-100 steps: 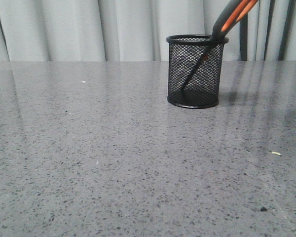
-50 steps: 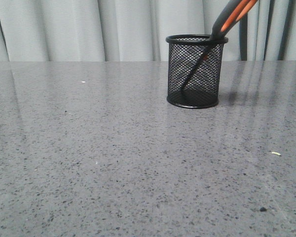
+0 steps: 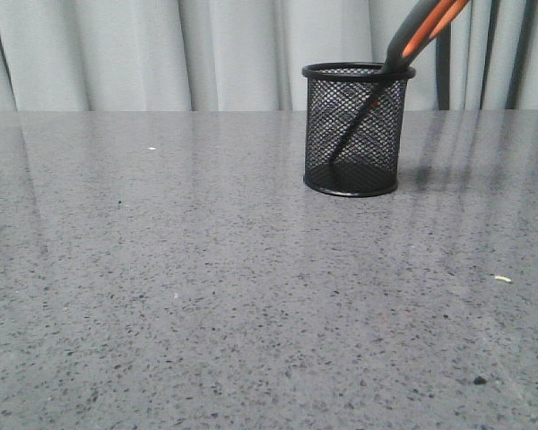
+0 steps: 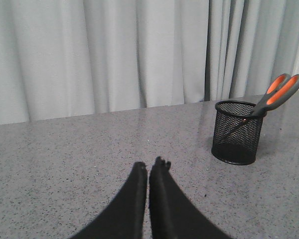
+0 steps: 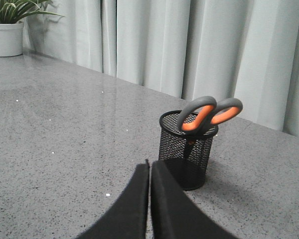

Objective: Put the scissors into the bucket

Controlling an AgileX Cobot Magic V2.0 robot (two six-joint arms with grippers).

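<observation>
The black wire-mesh bucket (image 3: 355, 130) stands upright on the grey table, right of centre and toward the back. The scissors (image 3: 423, 34) stand inside it, blades down, dark grey and orange handles leaning out over the right rim. The bucket (image 4: 237, 132) and scissors (image 4: 279, 92) also show in the left wrist view, and the bucket (image 5: 187, 149) and scissors (image 5: 205, 115) in the right wrist view. My left gripper (image 4: 150, 166) is shut and empty, well short of the bucket. My right gripper (image 5: 150, 165) is shut and empty, well short of the bucket. Neither gripper shows in the front view.
The grey speckled table (image 3: 206, 269) runs back to pale curtains (image 3: 161, 54). A white pot with a green plant (image 5: 7, 30) stands at a far corner in the right wrist view. Small crumbs (image 3: 502, 279) lie on the table at the right.
</observation>
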